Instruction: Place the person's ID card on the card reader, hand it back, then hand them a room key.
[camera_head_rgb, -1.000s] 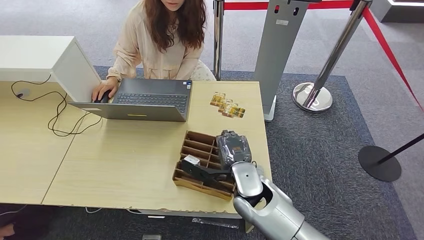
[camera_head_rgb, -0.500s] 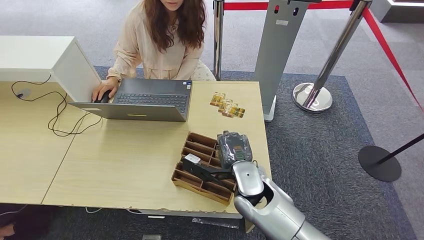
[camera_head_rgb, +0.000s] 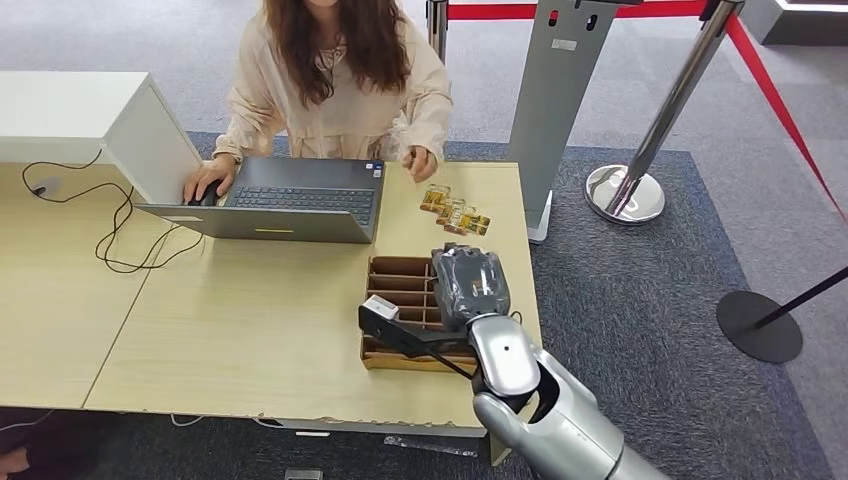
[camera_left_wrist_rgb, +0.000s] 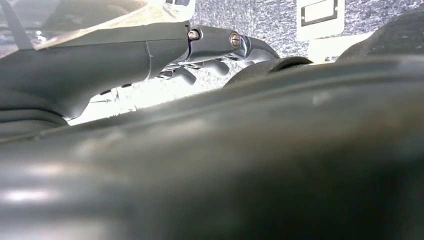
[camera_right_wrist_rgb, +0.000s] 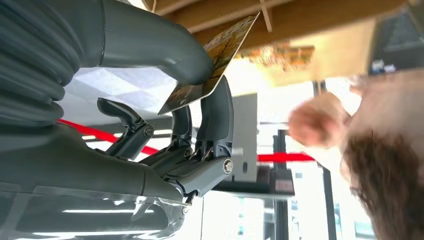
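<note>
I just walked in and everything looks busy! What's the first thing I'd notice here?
The right robot hand hangs over a wooden tray near the desk's edge, pinching a colourful card. Across the desk a person sits at a laptop, one hand raised near some small cards.

One laptop (camera_head_rgb: 283, 205) sits beyond the right hand (camera_head_rgb: 470, 285), with one wooden compartment tray (camera_head_rgb: 400, 300) just beside it, one small cluster of patterned cards (camera_head_rgb: 455, 213) ahead, one person (camera_head_rgb: 345, 90), and three stanchion posts (camera_head_rgb: 655, 125).
</note>
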